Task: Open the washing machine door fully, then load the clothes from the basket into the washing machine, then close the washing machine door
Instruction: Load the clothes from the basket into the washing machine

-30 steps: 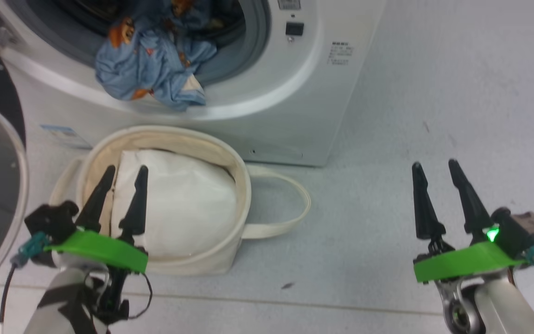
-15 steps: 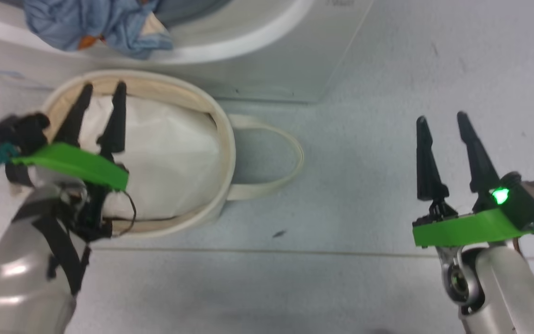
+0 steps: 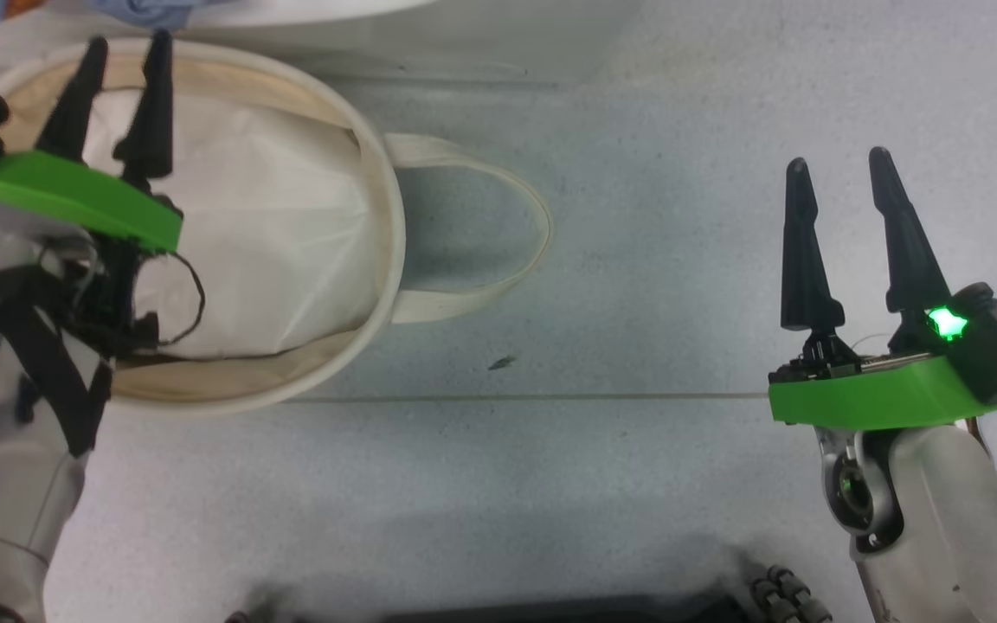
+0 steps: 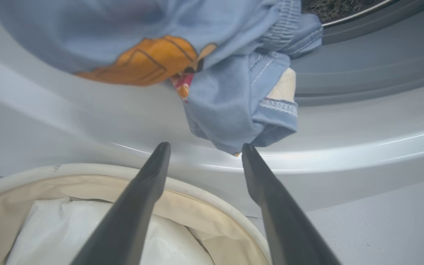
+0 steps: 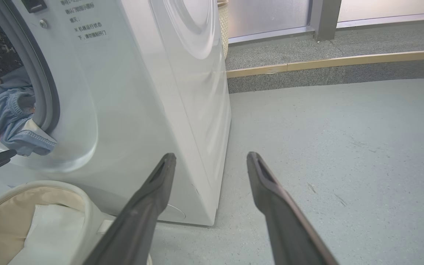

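Observation:
The clothes (image 4: 234,103), light blue with orange-brown prints, hang out of the washing machine (image 4: 344,154) opening over its grey ring. Just below them, my left gripper (image 4: 204,147) is open and empty above the far rim of the cream basket (image 3: 382,216), which holds a plain white padded cloth (image 3: 265,242). In the head view the left gripper (image 3: 128,41) sits over the basket's back edge. My right gripper (image 3: 839,160) stands open and empty above bare floor to the right, off the washing machine's (image 5: 153,92) front corner. The washing machine door is out of view.
One basket handle loop (image 3: 533,225) lies flat on the grey floor toward the right. A raised step with a wooden edge strip (image 5: 344,59) runs behind the washer, and a wicker bin (image 5: 223,22) stands there. My dark base (image 3: 550,606) shows at the bottom.
The head camera has tilted down, so the washer and garment have slid up toward the top edge. Both grippers stay open; the left one now reaches the basket's far rim.

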